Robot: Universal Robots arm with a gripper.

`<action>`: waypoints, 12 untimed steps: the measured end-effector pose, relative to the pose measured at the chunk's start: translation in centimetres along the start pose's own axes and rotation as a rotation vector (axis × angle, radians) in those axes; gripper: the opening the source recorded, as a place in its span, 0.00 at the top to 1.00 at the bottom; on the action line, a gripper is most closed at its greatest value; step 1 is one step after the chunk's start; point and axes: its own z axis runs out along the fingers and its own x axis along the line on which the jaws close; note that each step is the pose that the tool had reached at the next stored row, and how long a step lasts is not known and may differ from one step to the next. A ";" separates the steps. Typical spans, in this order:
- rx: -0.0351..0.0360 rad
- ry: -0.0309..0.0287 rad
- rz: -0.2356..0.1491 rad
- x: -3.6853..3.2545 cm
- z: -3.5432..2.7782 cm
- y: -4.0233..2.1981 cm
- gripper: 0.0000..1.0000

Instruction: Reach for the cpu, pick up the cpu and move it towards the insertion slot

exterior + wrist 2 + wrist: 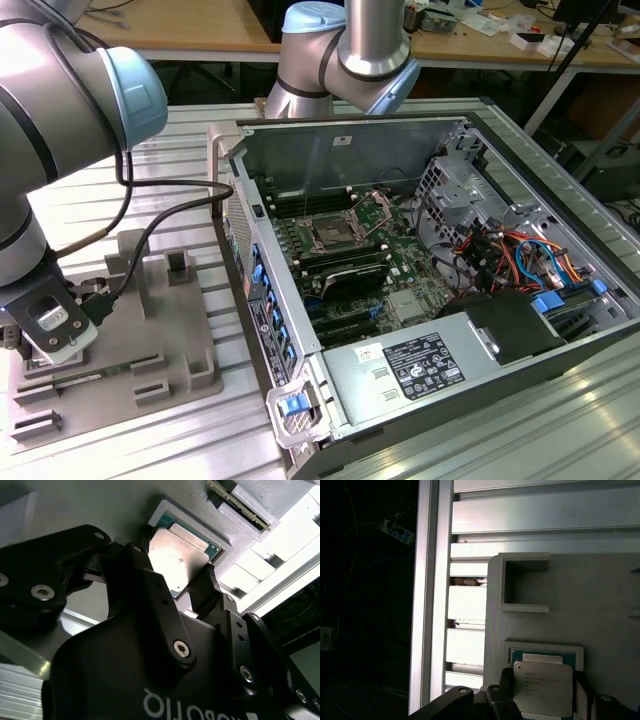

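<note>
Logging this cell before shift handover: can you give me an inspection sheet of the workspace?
Surface: ribbed aluminium table with a grey plastic tray on it.
Job's things: cpu at a tray recess; insertion slot on the motherboard inside the open computer case.
Clutter: RAM stick in a slot of the tray; assorted items on the workbench behind.
Grippers: gripper low over the tray, right at the cpu.
Cables: black cable looping down to the wrist; coloured wires inside the case.
Surroundings: wooden workbench behind.

Grey tray [185, 325], open computer case [340, 155], slatted table [165, 175]
</note>
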 end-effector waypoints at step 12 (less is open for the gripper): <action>0.0000 -0.0001 0.000 -0.01 -0.50 0.02 0.45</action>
